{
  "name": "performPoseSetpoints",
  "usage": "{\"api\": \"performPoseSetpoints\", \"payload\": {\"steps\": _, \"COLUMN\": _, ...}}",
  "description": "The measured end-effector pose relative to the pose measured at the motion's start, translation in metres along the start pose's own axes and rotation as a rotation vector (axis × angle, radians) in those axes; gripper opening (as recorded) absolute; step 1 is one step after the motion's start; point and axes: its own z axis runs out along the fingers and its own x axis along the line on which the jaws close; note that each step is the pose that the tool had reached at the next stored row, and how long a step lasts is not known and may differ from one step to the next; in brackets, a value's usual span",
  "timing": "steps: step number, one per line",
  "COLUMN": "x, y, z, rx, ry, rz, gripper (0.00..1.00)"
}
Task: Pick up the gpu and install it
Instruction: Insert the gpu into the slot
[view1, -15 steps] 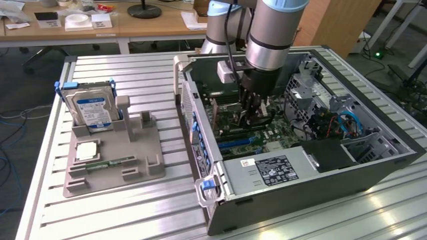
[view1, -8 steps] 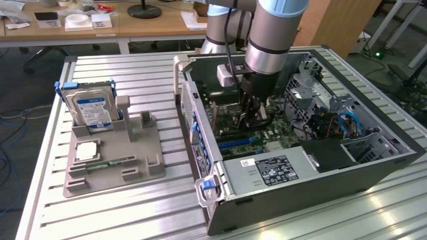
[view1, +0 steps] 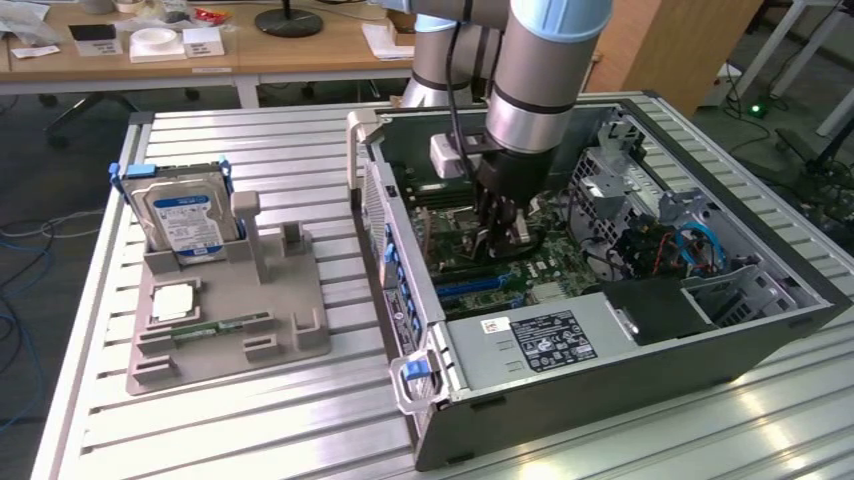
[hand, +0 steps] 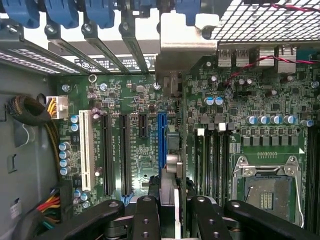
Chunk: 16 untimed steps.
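The gripper (hand: 170, 212) is clenched on the gpu (hand: 170, 165), which is held edge-on between its fingers (hand: 146, 220) and seen as a thin card with its metal bracket (hand: 181, 60) toward the case's rear wall. Landmark: the blue expansion slot (hand: 161, 142) on the motherboard (hand: 135, 107). The card's long axis runs parallel to that slot, just beside it on the processor-socket (hand: 265, 192) side. In the exterior view the gripper (view1: 501, 235) stands inside the open computer case (view1: 627, 385).

We are seeing a silver-grey tubular arm (view1: 534, 95) with pale blue joint caps, a black cable running down it (beside a white box), ending in a black claw (hand: 170, 220) with screw-dotted fingers (hand: 145, 220).
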Motion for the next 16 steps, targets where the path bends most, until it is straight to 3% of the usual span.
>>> {"api": "performPoseSetpoints", "payload": {"steps": 16, "x": 0.0057, "y": 0.0014, "z": 0.0043, "rx": 0.0001, "ry": 0.0000, "rz": 0.000, "gripper": 0.28}}
